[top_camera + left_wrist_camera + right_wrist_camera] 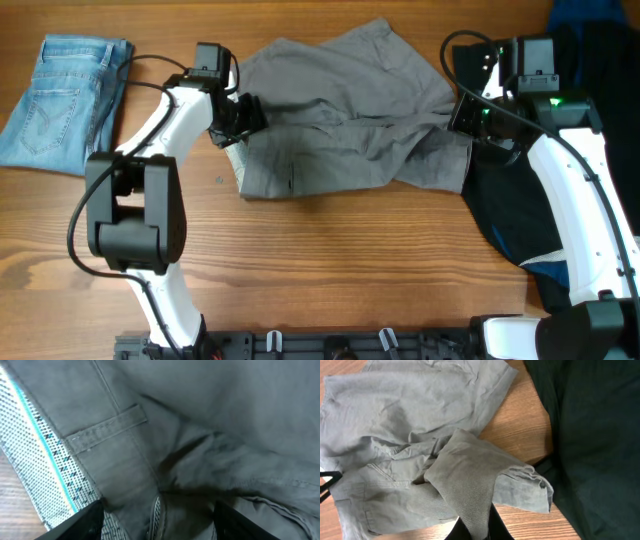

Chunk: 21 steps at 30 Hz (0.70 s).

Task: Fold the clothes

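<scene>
Overhead: the grey shorts (345, 110) lie spread and rumpled on the far middle of the table (330, 260). Folded jeans (60, 98) sit at the far left. A dark garment (505, 205) lies at the right, partly hidden under the right arm and cut off by the frame's edge. The left fingers (243, 117) rest at the shorts' left edge, and the right fingers (466, 118) at their right edge. From this height I cannot tell how either pair stands.

Left wrist: the shorts fill the view. A belt loop (107, 427) is stitched across the waistband, and beside it shows a dotted lining (47, 460) with a teal stripe. A zip (156, 512) is partly in shadow. The two dark tips sit at the near corners – spread wide, with cloth lying between them and nothing pinched.

Right wrist: a fold of the grey cloth (470, 485) runs down into the fingers, which are clamped narrow on it – their tips show at the bottom edge. The dark garment fills the right side, touching the fold's hem.
</scene>
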Tool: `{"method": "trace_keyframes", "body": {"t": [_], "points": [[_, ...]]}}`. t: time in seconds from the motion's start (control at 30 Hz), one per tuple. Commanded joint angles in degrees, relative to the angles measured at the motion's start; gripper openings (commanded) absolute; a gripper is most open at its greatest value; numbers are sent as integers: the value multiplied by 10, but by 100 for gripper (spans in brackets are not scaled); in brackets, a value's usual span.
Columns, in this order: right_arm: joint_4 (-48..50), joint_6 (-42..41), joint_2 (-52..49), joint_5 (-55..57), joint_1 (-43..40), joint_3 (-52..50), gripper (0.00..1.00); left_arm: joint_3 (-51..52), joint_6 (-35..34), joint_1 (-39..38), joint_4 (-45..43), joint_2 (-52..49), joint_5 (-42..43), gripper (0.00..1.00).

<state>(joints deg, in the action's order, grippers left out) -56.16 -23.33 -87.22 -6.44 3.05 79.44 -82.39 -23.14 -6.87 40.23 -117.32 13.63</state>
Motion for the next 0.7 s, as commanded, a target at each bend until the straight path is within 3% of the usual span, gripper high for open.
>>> {"method": "trace_keyframes", "body": {"t": [0.0, 0.07, 0.23, 0.37, 0.67], "points": [[0, -7, -2, -11, 0, 11, 5, 7, 17, -2, 0, -26, 26, 61], [0, -7, -2, -9, 0, 11, 5, 7, 17, -2, 3, -31, 49, 49], [0, -7, -2, -9, 0, 11, 6, 7, 20, -2, -1, -31, 50, 45], [0, -7, -3, -5, 0, 11, 5, 6, 35, -1, 8, -18, 48, 36], [0, -7, -5, -5, 0, 11, 5, 6, 32, -8, 47, 21, 44, 40]]}}
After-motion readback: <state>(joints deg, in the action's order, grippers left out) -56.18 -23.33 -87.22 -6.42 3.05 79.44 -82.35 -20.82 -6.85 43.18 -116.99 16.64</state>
